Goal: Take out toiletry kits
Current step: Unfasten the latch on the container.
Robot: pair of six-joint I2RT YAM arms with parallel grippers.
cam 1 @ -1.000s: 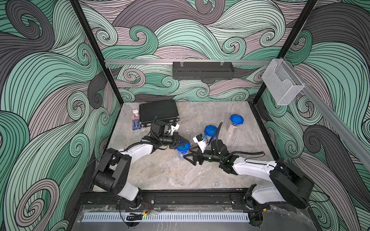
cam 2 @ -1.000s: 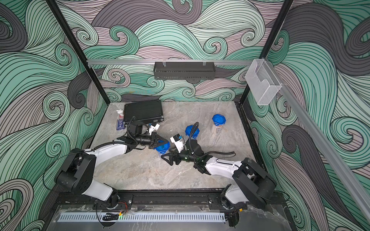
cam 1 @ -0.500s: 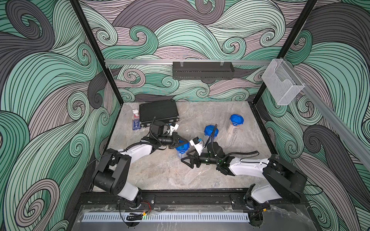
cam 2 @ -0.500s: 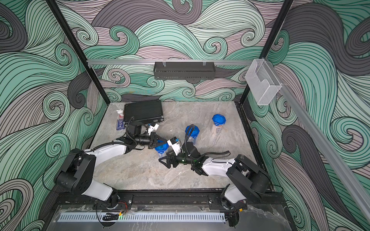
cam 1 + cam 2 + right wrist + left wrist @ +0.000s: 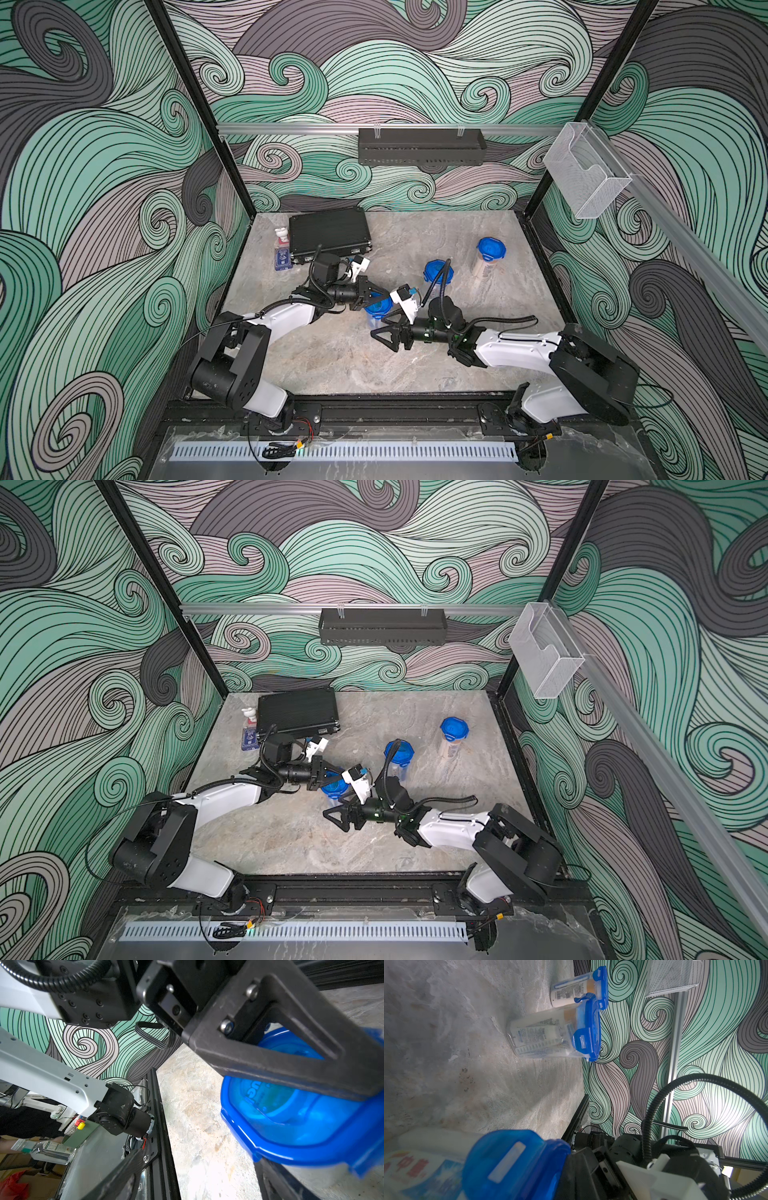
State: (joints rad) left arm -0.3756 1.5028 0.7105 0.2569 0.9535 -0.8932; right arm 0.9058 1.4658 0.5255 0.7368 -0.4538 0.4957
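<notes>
Toiletry kits (image 5: 535, 1039): white tubes and packets, sealed inside three clear jars with blue lids. Counter (image 5: 332, 357): grey marble, carrying everything. Black ribbed case (image 5: 330, 235): lying flat at the far left corner. Far jar (image 5: 488, 262), middle jar (image 5: 432, 272) and near jar (image 5: 376, 318): upright in a diagonal row, well apart from the case. Left tool (image 5: 374, 298): closed, lying on the near jar's lid (image 5: 291, 1115); whether it pinches anything cannot be told. Right tool (image 5: 380, 336): jaws spread, empty, just beside the near jar. Pump bottle (image 5: 282, 249): beside the case.
</notes>
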